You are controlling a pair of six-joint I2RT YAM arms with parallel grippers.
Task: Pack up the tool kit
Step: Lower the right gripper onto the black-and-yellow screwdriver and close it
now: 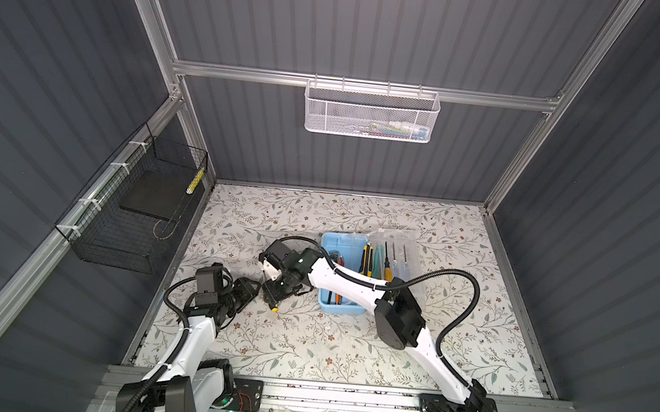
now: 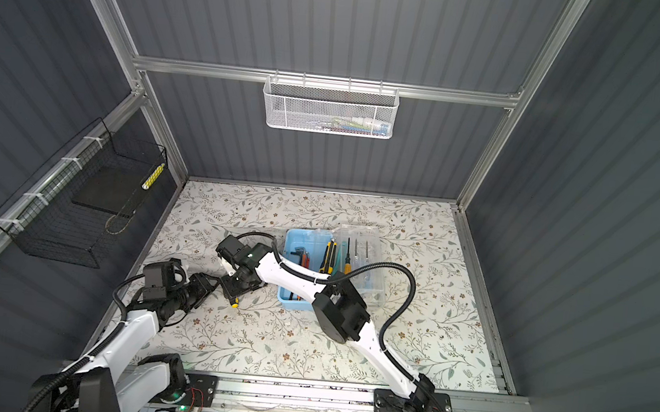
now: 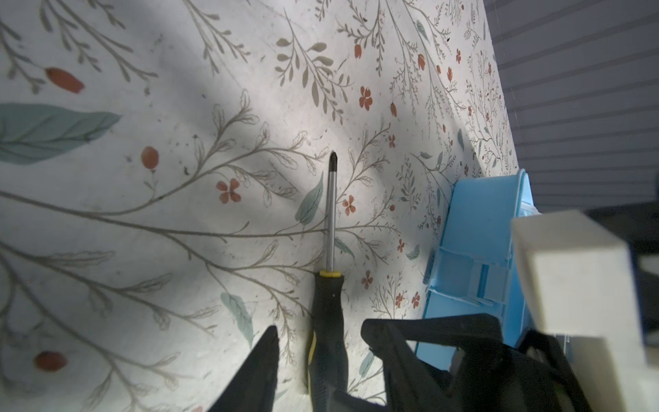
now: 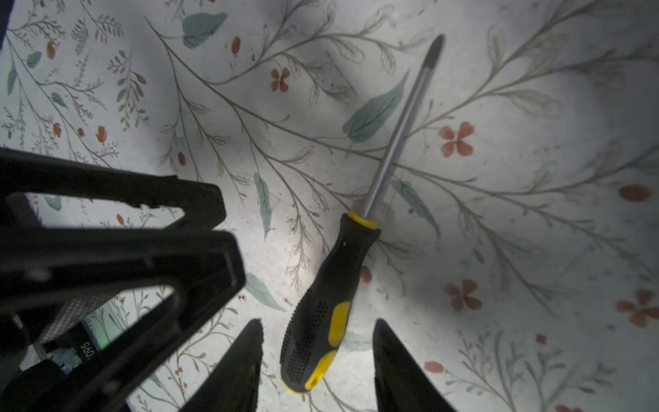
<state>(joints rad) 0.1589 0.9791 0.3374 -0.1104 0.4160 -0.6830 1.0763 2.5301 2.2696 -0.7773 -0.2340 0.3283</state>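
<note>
A black-and-yellow screwdriver lies flat on the floral mat, left of the light-blue box. My right gripper reaches across the box and stands open astride the handle's butt, with a gap on each side. In a top view only the yellow butt shows below that gripper. My left gripper is close beside it, open. One of its fingers stands clear of the handle; the other shows on the handle's other side. The box holds hex keys, utility knives and a screwdriver. Its clear lid is folded open to the right.
A white mesh basket hangs on the back rail and a black wire basket on the left wall. The right arm's forearm passes over the box. The two grippers nearly touch. The box's near wall stands just beside them.
</note>
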